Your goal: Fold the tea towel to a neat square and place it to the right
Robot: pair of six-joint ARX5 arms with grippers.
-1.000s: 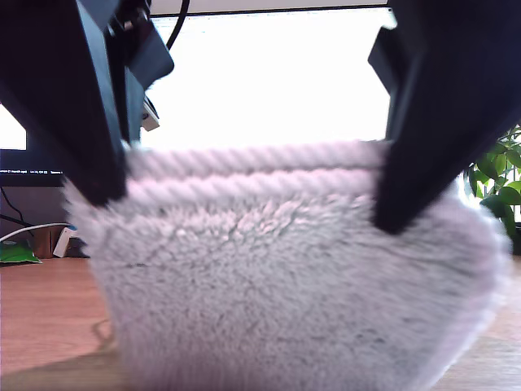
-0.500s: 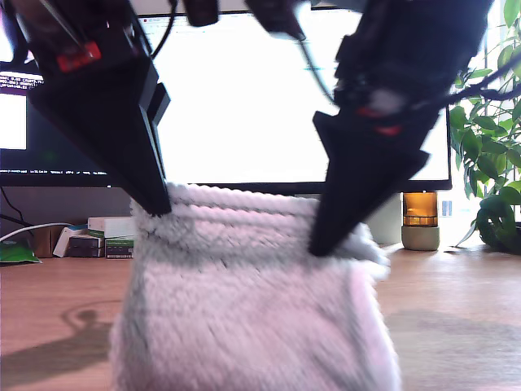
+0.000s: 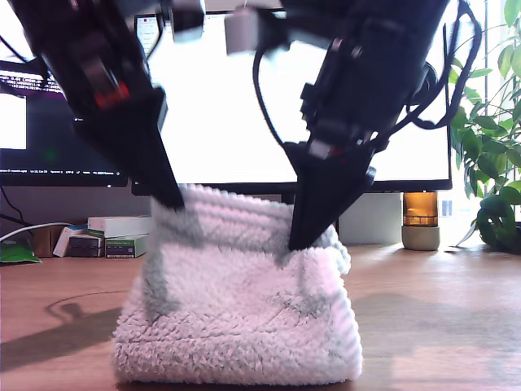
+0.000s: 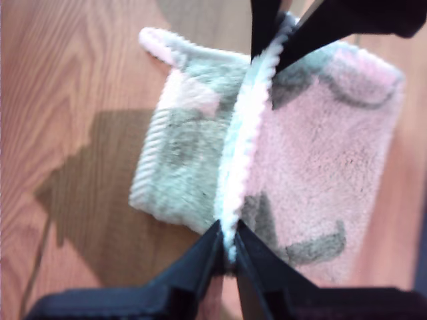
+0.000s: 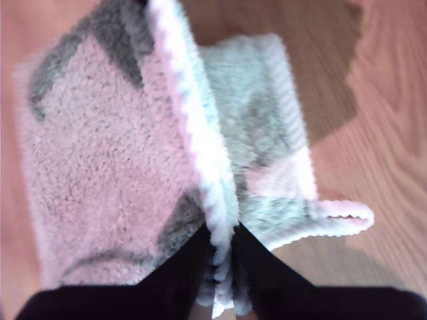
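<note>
Exterior view shows both arms cut off at the top edge, so only their dark lower parts and pointed jaws are seen; which arm there is first or second I cannot tell, since the wrist views match either. The tea towel [image 3: 236, 314] sits on the wooden desk [image 3: 440, 326], folded over, its lower part resting on the wood and its ribbed upper edge lifted between the two jaw tips. My first gripper [image 4: 227, 250] has its jaws pinched together on that corded edge; my second gripper [image 5: 220, 257] is likewise clamped on the same edge at its other end. Behind, a bright monitor [image 3: 244, 98] is partly blocked by the arms; a potted plant [image 3: 492, 179] stands at the exterior view's right; small boxes [image 3: 102, 236] sit at its left.
</note>
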